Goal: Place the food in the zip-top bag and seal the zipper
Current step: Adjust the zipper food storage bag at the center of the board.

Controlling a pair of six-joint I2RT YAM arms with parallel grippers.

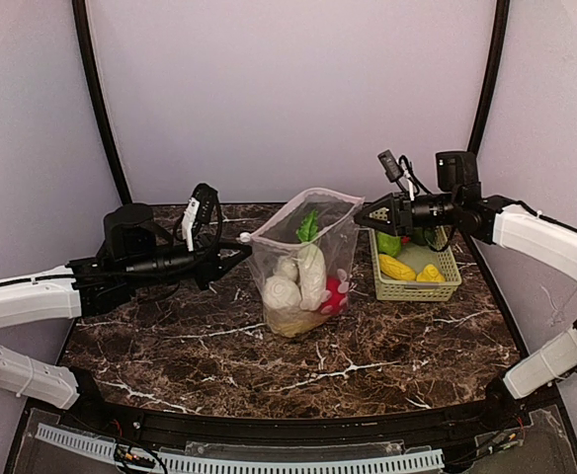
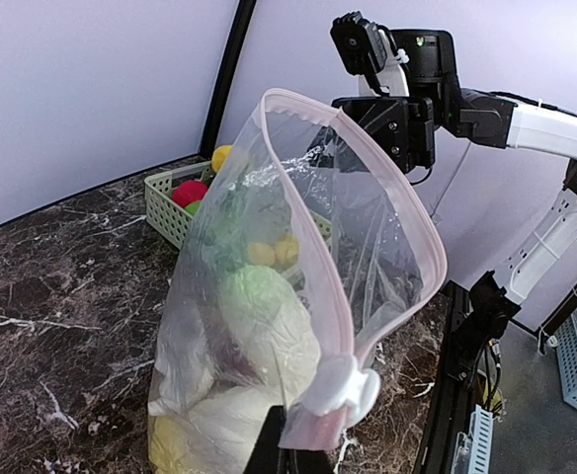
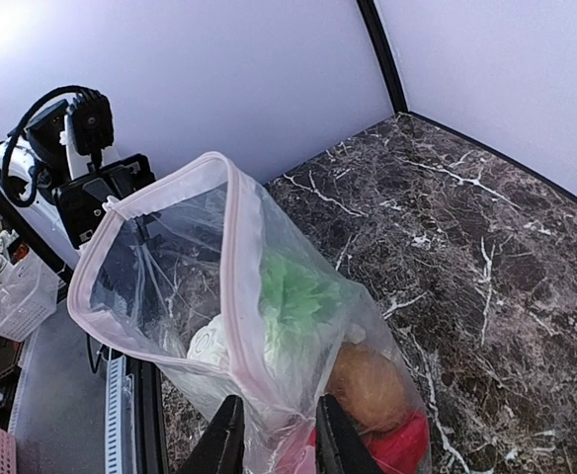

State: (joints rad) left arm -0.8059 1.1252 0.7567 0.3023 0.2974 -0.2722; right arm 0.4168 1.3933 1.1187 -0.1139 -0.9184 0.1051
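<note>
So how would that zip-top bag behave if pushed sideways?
Probably floppy: the zip-top bag has wrinkled, creased film. Likely bottom-heavy, with the food piled low, so it should slump rather than slide.

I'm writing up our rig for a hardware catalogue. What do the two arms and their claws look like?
Both the left arm and right arm have smooth white shells on the long links, with black joints and black wrist housings. Each wrist carries a small black camera with looping black cables. The left claw and right claw have black fingers. No markings are legible.
</note>
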